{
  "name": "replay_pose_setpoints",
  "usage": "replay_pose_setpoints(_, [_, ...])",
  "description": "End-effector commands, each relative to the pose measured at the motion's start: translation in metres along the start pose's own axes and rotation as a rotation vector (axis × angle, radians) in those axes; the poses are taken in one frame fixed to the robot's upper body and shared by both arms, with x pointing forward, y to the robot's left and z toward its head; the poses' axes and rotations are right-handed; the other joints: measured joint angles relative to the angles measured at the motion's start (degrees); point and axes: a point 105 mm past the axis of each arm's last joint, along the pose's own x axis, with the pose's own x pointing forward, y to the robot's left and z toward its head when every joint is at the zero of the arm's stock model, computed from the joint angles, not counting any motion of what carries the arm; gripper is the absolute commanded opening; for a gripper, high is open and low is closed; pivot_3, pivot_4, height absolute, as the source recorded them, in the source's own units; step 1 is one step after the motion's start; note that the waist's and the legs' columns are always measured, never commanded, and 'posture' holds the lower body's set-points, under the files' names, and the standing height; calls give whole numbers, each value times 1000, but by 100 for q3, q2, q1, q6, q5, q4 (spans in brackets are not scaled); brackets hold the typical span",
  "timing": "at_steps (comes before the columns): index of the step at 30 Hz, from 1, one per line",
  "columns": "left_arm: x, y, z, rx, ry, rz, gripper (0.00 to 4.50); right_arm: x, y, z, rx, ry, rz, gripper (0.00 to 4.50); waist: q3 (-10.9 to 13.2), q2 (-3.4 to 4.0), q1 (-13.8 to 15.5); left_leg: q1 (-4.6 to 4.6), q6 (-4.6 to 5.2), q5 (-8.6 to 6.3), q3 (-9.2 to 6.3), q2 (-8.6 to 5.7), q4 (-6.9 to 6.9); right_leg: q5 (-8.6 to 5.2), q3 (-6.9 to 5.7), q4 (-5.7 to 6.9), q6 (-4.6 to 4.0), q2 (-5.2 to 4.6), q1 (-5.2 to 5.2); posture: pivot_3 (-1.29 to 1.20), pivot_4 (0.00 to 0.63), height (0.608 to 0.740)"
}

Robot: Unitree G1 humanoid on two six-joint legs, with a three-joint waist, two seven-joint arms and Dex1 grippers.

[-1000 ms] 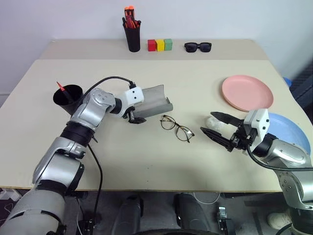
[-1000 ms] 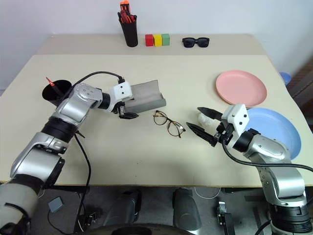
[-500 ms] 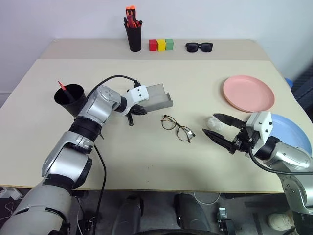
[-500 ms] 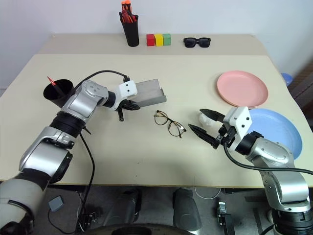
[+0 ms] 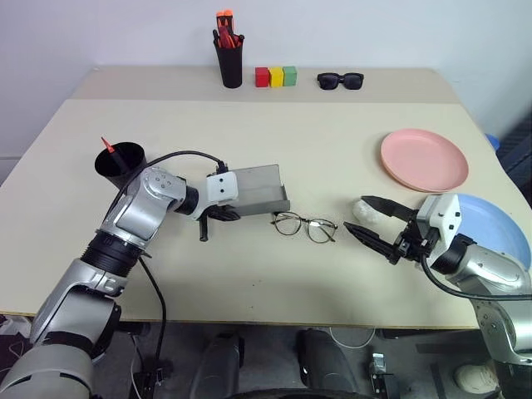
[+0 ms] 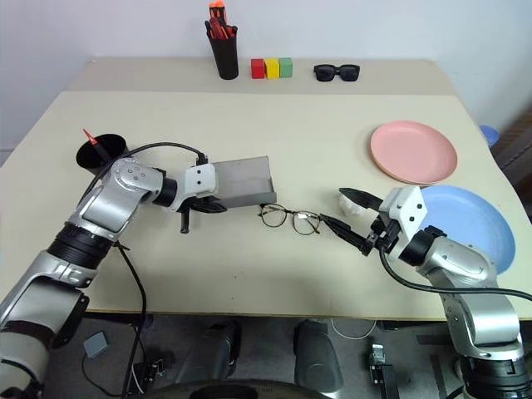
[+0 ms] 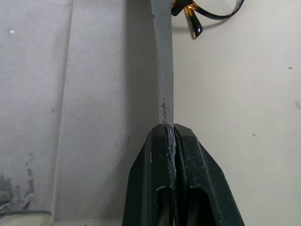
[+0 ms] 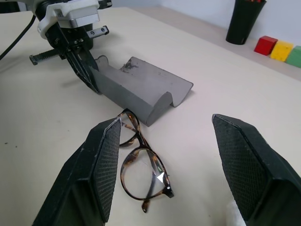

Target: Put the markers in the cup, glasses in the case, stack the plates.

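Observation:
The grey case (image 5: pixel 256 187) lies open on the table's middle left. My left gripper (image 5: pixel 218 214) is shut on its thin near edge, pinching the wall (image 7: pixel 164 94) between both fingers (image 7: pixel 157 155). The tortoiseshell-rimmed glasses (image 5: pixel 305 224) rest on the table just right of the case's corner. Right of the glasses, my right gripper (image 5: pixel 357 214) hovers open and holds nothing. The wide black cup (image 5: pixel 119 160) stands at the far left with a red-tipped marker (image 5: pixel 108 146) in it. The pink plate (image 5: pixel 424 158) and the blue plate (image 5: pixel 499 224) sit side by side at the right.
On the raised back ledge stand a narrow black cup of orange-red markers (image 5: pixel 229 62), three coloured blocks (image 5: pixel 276 76) and dark sunglasses (image 5: pixel 339 80). A black cable (image 5: pixel 179 155) loops over my left forearm.
My left gripper has shut on the case's edge and drawn the case back toward me. The glasses have turned and now lie level beside its corner. The right arm stayed still.

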Motion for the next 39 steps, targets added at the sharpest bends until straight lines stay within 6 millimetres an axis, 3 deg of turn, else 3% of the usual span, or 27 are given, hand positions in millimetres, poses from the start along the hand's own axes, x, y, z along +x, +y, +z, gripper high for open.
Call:
replay_pose_setpoints(1, [-2,1,0,30,10,18,43,3,-1,11,-33,-28,11,3142,0,0,1,0,0,0,0,0,0,0,0,0,0,0,0,0,150,740])
replay_pose_setpoints(17, [6,10,-1,186,27,-7,43,9,3,23,-32,-20,28,3142,0,0,8,0,0,0,0,0,2,0,0,0,0,0,1,0,150,740])
replay_pose_setpoints(25, [18,-4,11,258,-1,-70,43,6,2,25,-35,-16,18,3142,-1,0,27,0,1,-1,0,-1,7,0,0,-1,0,-1,5,0,150,740])
replay_pose_setpoints(31, [22,-13,16,249,-20,-90,43,1,1,15,-25,-11,16,3142,-1,0,14,0,2,-1,0,-1,6,0,-1,0,0,0,4,0,150,740])
replay_pose_setpoints(39, [17,-5,10,161,3,-28,43,0,1,9,-26,-11,22,3142,-1,0,10,1,2,-1,0,-1,8,0,0,1,0,0,5,0,150,740])
